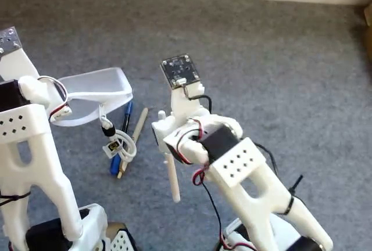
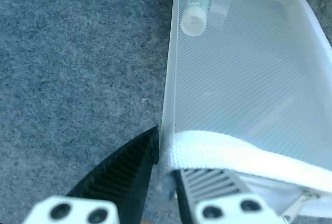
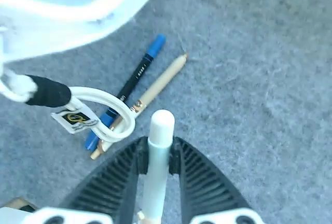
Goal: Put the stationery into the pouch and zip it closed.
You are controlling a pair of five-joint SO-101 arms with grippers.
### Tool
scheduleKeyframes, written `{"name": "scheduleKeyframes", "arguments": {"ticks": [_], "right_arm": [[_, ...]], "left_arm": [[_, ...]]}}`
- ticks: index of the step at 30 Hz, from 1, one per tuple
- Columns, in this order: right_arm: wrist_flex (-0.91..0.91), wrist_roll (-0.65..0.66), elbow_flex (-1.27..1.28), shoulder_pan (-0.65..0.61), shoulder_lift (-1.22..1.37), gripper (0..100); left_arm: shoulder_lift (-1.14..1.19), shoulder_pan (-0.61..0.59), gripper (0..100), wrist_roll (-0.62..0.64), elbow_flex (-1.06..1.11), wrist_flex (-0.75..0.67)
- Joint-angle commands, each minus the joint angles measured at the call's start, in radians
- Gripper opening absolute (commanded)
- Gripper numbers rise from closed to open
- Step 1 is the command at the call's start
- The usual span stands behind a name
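The right gripper (image 3: 158,146) is clamped on a white pen (image 3: 162,125). In the high view the pen's long axis runs nearly up-down, with its lower end toward the bottom edge. The pouch (image 1: 96,94) hangs up and to the left of the pen in that frame, its length running left-right and its mouth apparently facing upward. The left gripper (image 2: 165,154) pinches the pouch's rim. The pen likely has to travel up-left and tip into the mouth. A blue pen (image 1: 127,120) and a beige pen (image 1: 139,124) lie parallel on the surface (image 1: 279,76) below the pouch, slanting toward upper right.
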Motion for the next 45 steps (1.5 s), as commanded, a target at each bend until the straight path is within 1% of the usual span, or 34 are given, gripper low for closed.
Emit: {"name": "scheduleKeyframes", "arguments": {"ticks": [1, 6, 10, 23, 30, 33, 37, 41, 45], "right_arm": [[-0.094, -0.011, -0.01, -0.016, -0.101, 0.5], [-0.3, -0.009, 0.027, -0.048, -0.185, 0.5], [-0.498, -0.008, 0.058, -0.061, -0.229, 0.5], [-1.032, -0.008, 0.051, -0.056, -0.242, 0.5], [-1.201, -0.008, 0.062, -0.056, -0.239, 0.5], [-1.222, -0.008, 0.085, -0.056, -0.237, 0.5], [-1.296, -0.008, 0.127, -0.061, -0.237, 0.5], [-1.376, -0.008, 0.179, -0.061, -0.239, 0.5], [-1.438, -0.008, 0.239, -0.084, -0.239, 0.5]], "left_arm": [[-0.013, -0.012, 5, 0.014, -0.001, -0.012], [-0.013, -0.012, 5, 0.014, -0.001, -0.012], [-0.013, -0.012, 5, 0.014, -0.001, -0.012], [-0.013, -0.012, 5, 0.014, -0.004, -0.014], [-0.013, -0.012, 5, 0.014, -0.005, -0.014], [-0.018, -0.008, 5, 0.014, -0.024, -0.015], [-0.013, 0.015, 5, 0.015, -0.134, -0.009], [-0.012, 0.077, 5, 0.015, -0.257, 0.057], [-0.012, 0.117, 5, 0.017, -0.358, 0.066]]}}
